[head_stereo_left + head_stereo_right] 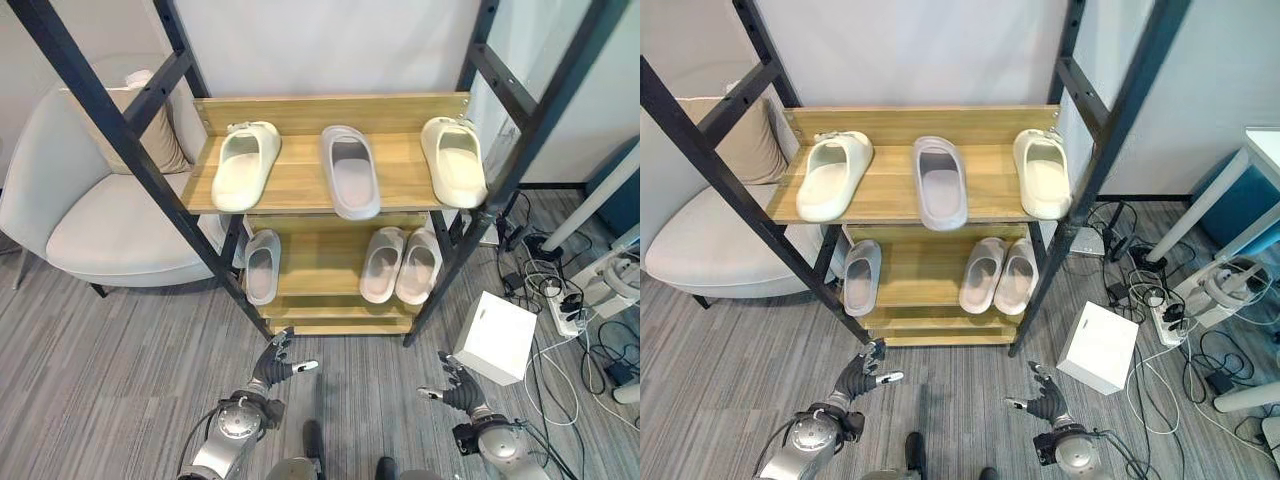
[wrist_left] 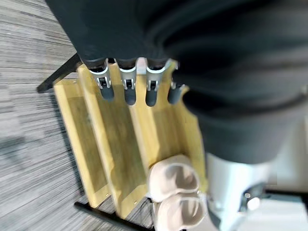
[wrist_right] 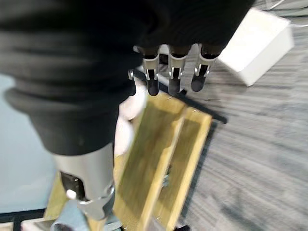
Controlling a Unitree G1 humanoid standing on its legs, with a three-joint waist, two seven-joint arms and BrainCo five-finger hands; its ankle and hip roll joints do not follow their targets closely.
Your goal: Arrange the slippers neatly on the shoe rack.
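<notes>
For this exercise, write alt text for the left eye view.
A wooden shoe rack holds three slippers on top: cream, grey, cream. Below sit one grey slipper and a pink pair. Both hands, left and right, hover open, empty.

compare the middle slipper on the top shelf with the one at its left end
The middle slipper is grey; the left slipper is cream. The middle slipper's end overhangs the shelf's front edge; the left slipper reaches that edge and angles slightly. Both lie sole down, unpaired.

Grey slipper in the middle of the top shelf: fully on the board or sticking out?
Sticking out. The grey slipper has its near end past the front edge of the top shelf; the cream slippers beside it lie farther back.
</notes>
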